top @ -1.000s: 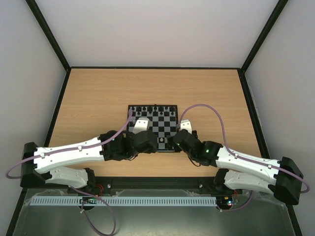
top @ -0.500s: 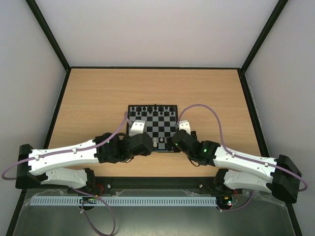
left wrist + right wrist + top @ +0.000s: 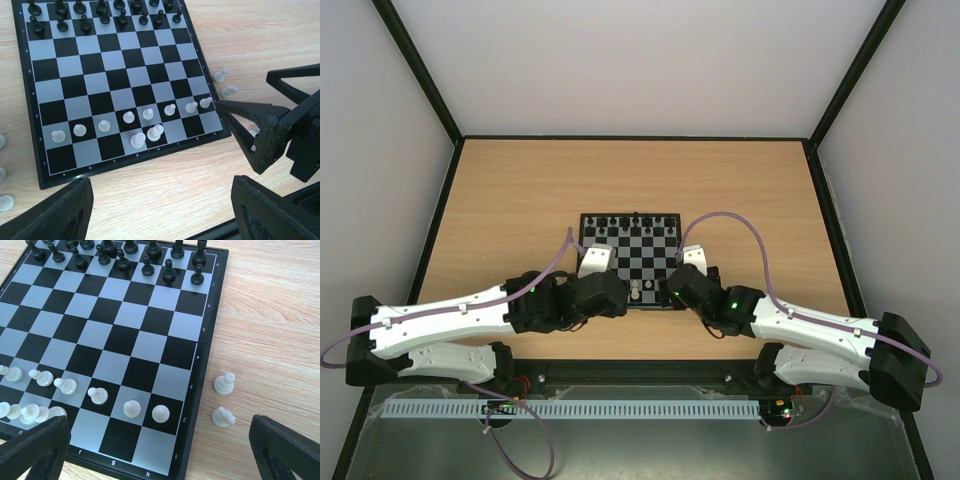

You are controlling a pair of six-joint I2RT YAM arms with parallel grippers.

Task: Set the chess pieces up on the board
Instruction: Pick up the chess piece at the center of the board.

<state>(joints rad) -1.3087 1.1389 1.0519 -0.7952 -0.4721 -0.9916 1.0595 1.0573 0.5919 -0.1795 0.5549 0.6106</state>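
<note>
The board (image 3: 642, 250) lies mid-table, and shows in the left wrist view (image 3: 30, 107) and right wrist view (image 3: 202, 365). Black chess pieces (image 3: 82, 15) fill its two far rows. White pawns (image 3: 129, 117) line the second near row, with two white pieces (image 3: 146, 136) behind them. Loose white pieces lie on the table right of the board (image 3: 224, 384) and left of it (image 3: 6, 201). My left gripper (image 3: 160, 212) is open and empty over bare table before the board's near edge. My right gripper (image 3: 160, 457) is open and empty at the near right corner.
The wooden table (image 3: 520, 200) is ringed by a black rim and white walls. My right gripper's fingers (image 3: 260, 132) show in the left wrist view beside the board's near right corner. Purple cables (image 3: 740, 225) arch over both arms.
My left gripper has drawn back to the left and nearer, off the board's near rows, uncovering the white pieces there. The right arm has shifted slightly left.
</note>
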